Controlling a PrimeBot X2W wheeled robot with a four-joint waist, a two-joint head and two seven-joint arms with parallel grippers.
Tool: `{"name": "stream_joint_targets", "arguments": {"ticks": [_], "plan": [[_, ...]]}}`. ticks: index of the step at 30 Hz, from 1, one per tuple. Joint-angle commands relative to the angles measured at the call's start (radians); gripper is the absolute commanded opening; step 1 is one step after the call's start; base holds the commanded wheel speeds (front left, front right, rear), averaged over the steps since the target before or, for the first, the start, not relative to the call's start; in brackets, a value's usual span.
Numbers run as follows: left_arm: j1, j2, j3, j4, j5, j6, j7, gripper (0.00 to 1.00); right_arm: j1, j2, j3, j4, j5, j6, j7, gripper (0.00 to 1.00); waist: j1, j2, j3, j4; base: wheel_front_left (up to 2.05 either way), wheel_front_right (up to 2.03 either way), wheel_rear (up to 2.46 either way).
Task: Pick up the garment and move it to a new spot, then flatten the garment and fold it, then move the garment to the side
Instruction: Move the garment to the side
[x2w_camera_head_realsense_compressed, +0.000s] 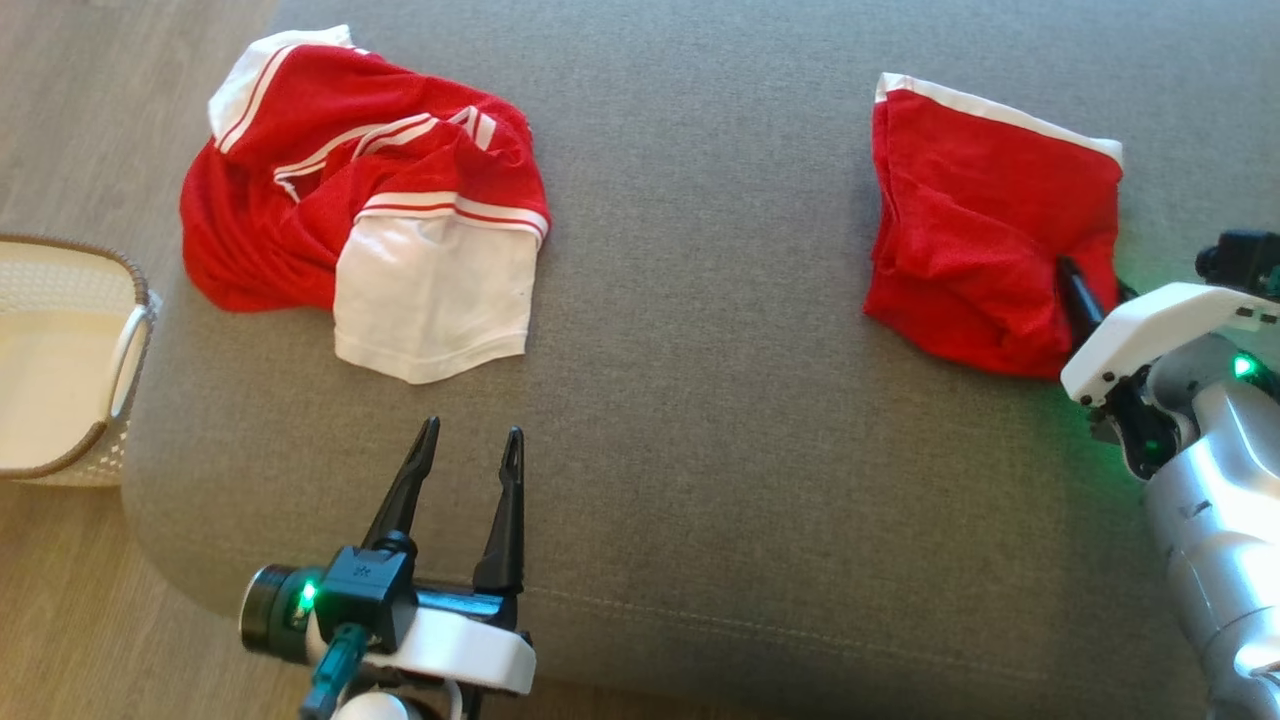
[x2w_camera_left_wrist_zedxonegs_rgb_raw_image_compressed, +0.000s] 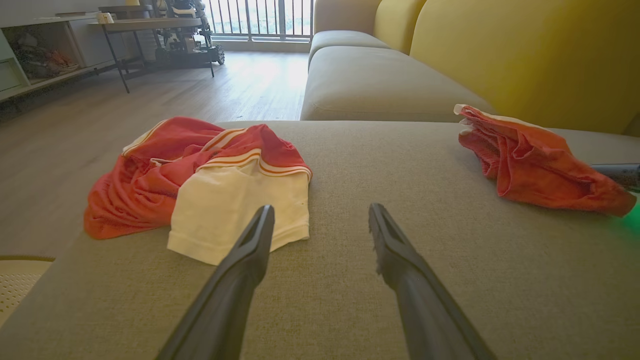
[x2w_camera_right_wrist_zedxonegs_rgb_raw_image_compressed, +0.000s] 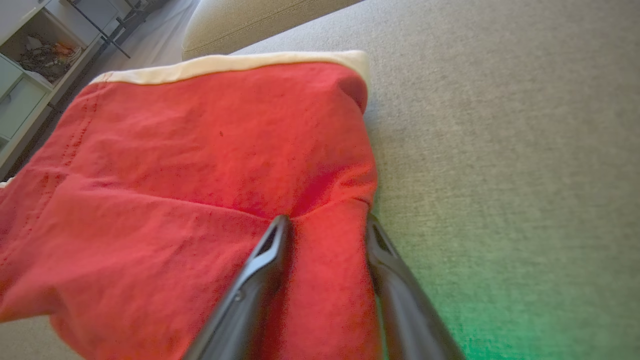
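A folded red garment (x2w_camera_head_realsense_compressed: 980, 210) with a white hem lies at the right of the grey seat cushion (x2w_camera_head_realsense_compressed: 700, 400). My right gripper (x2w_camera_head_realsense_compressed: 1070, 275) reaches into its near edge. In the right wrist view the right gripper (x2w_camera_right_wrist_zedxonegs_rgb_raw_image_compressed: 326, 220) is closing on the side edge of the red garment (x2w_camera_right_wrist_zedxonegs_rgb_raw_image_compressed: 200, 150), its fingers still apart. A second, crumpled red and white garment (x2w_camera_head_realsense_compressed: 350, 200) lies at the far left. My left gripper (x2w_camera_head_realsense_compressed: 472, 428) hovers open just short of it, holding nothing. The left wrist view shows the left gripper (x2w_camera_left_wrist_zedxonegs_rgb_raw_image_compressed: 320, 207), the crumpled garment (x2w_camera_left_wrist_zedxonegs_rgb_raw_image_compressed: 200, 170) and the folded one (x2w_camera_left_wrist_zedxonegs_rgb_raw_image_compressed: 535, 160).
A white woven basket (x2w_camera_head_realsense_compressed: 60, 350) stands on the wooden floor beside the cushion's left edge. Yellow backrests (x2w_camera_left_wrist_zedxonegs_rgb_raw_image_compressed: 525, 50) rise behind the seat. A wide strip of bare cushion separates the two garments.
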Motion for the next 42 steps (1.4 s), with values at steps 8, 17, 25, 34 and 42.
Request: {"name": "stream_joint_targets", "arguments": {"ticks": [8,17,25,34,42], "plan": [[-0.035,0.001,0.046,-0.033,0.011,-0.006,-0.005,1.00,-0.044,-0.062,0.095,0.002,-0.052,0.000,-0.097,0.00,-0.0001,0.0000,0.003,-0.070,0.00,0.00,0.00],[-0.055,0.001,0.061,-0.038,0.033,-0.044,-0.005,1.00,-0.074,-0.184,0.155,-0.024,-0.068,0.000,-0.151,0.00,-0.0001,0.0000,0.026,-0.178,0.00,0.00,0.00],[-0.053,0.003,0.080,-0.026,0.029,-0.080,-0.005,1.00,-0.074,-0.261,0.188,-0.081,-0.028,0.000,-0.173,0.00,-0.0001,0.0000,0.042,-0.241,0.00,0.00,0.00],[-0.066,0.003,0.088,-0.016,0.043,-0.106,-0.005,1.00,-0.051,-0.335,0.216,-0.149,0.050,0.000,-0.183,0.00,-0.0001,0.0000,0.060,-0.266,0.00,0.00,0.00],[-0.072,0.003,0.086,-0.009,0.046,-0.115,-0.005,1.00,-0.051,-0.358,0.244,-0.164,0.075,0.000,-0.185,0.00,-0.0001,0.0000,0.065,-0.262,0.00,0.00,0.00]]}}
